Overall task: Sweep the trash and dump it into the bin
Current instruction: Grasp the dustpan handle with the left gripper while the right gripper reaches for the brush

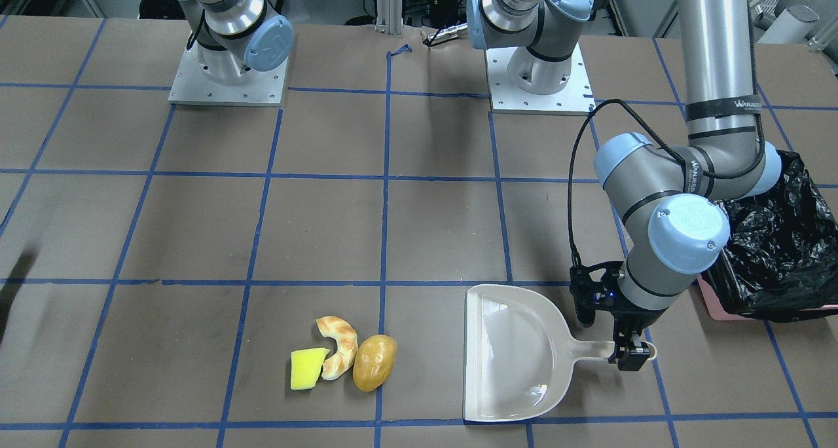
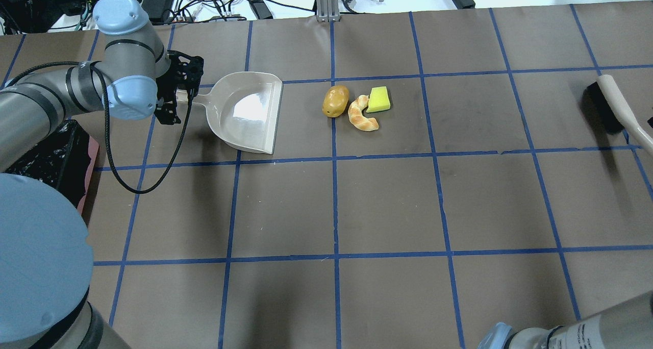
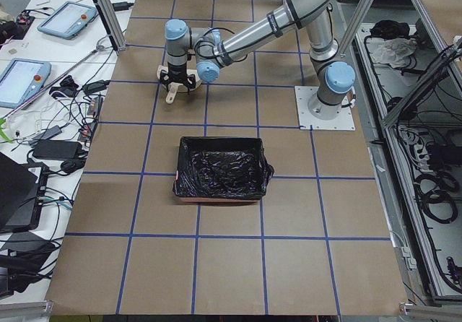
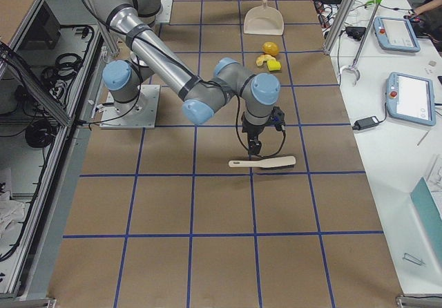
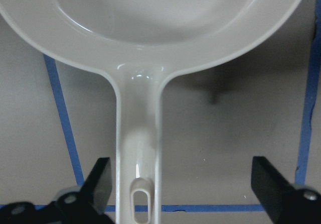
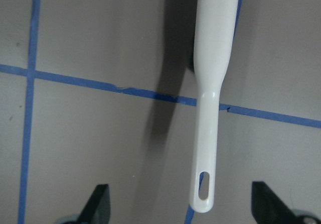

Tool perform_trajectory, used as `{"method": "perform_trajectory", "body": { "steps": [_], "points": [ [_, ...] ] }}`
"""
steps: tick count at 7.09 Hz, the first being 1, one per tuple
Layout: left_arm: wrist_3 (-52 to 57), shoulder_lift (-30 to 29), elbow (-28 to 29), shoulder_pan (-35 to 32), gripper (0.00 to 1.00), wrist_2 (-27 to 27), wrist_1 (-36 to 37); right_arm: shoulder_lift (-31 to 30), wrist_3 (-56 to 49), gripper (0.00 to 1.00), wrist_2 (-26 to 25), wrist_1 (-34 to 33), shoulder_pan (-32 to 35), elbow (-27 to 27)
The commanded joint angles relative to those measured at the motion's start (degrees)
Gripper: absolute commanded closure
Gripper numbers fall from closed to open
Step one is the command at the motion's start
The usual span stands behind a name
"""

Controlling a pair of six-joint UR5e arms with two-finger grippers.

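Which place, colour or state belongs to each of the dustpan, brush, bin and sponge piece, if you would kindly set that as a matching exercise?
Things:
1. dustpan
2. brush
3. bin
4. sponge piece

Places, colours or states:
A. lined with a black bag
B. bright yellow
C. handle between the open jaws of the left gripper
D. handle below the open jaws of the right gripper

Pairs: 1-C, 2-D, 3-A, 4-B
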Motion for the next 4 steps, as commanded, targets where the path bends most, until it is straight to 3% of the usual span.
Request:
{"method": "perform_trajectory", "body": {
  "steps": [1,4],
  "points": [
    [0.0,-1.0,0.2,0.2,0.0,0.0,0.8,4.8,-0.4,0.0,-3.0,-6.6,-0.2,0.0],
    [-0.2,-1.7,0.4,1.4,0.02,-0.8,1.4,8.1,0.9,0.0,-3.6,-7.0,-0.2,0.5]
  ]
}}
